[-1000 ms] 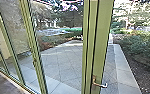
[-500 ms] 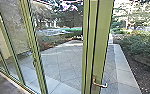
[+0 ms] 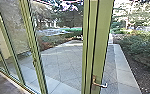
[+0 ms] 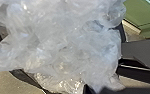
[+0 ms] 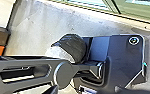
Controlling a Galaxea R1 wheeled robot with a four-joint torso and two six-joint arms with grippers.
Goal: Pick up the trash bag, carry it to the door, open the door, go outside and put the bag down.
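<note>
Left wrist view: the crumpled, translucent trash bag, close before my wrist, spanning centre to upper left. Whether either grasp of mine is wide or narrow, I cannot tell.

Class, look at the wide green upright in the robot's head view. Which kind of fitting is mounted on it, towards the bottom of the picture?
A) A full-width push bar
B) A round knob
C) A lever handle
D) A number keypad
C: the lever handle juts out sideways from a narrow plate on the wide green upright.
</note>
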